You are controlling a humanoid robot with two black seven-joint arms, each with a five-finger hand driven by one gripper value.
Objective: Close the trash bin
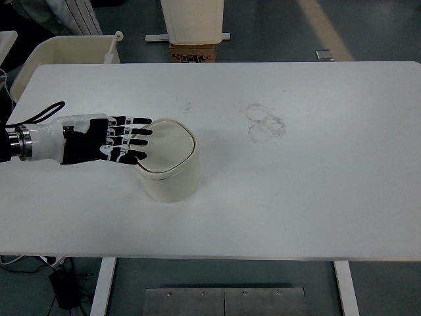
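Left hand (108, 139) flat, fingers spread, empty, at bin (170, 169) lid's left edge; best pressed down evenly.

Bright, even overhead light floods the white rectangular table (296, 184), and its top nearly washes out, with no hard glare spot. Shadows stay soft: a faint one hugs the base of the cream, rounded trash bin (172, 176), another sits under the black-and-white left hand (108, 139). Focus is fairly sharp, slightly grainy. The table's edges bow gently from lens distortion.
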